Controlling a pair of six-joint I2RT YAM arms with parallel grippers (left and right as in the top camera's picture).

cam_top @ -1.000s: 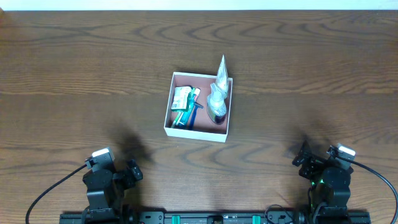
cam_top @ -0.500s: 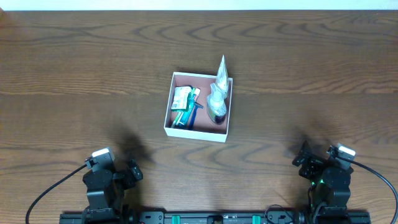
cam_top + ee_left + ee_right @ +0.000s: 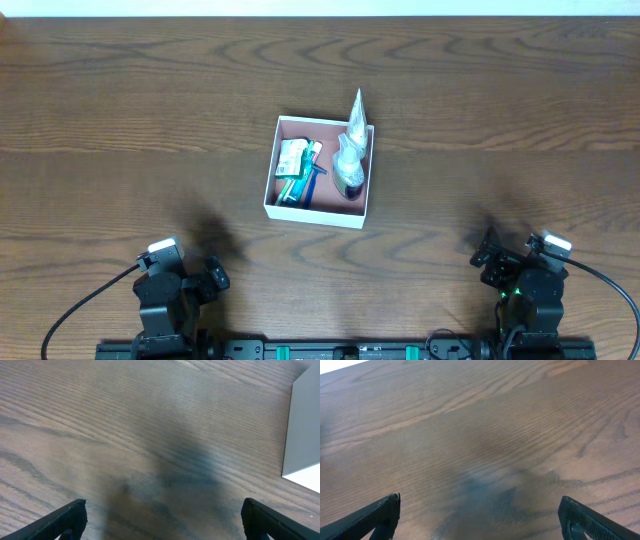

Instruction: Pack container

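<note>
The container (image 3: 366,201), a shallow square box with white walls and a pink-brown inside, sits at the table's middle in the overhead view. In it lie a green packet (image 3: 292,157), a blue toothbrush (image 3: 304,181) and a clear wrapped bottle (image 3: 350,153) whose wrap tip sticks up past the rim. A white wall of the container shows at the right edge of the left wrist view (image 3: 303,430). My left gripper (image 3: 162,519) is open and empty over bare wood near the front left. My right gripper (image 3: 480,519) is open and empty near the front right.
The dark wooden table (image 3: 120,120) spreads all round the container. Both arm bases and their cables (image 3: 70,315) sit at the front edge. A white strip runs along the table's far edge (image 3: 320,8).
</note>
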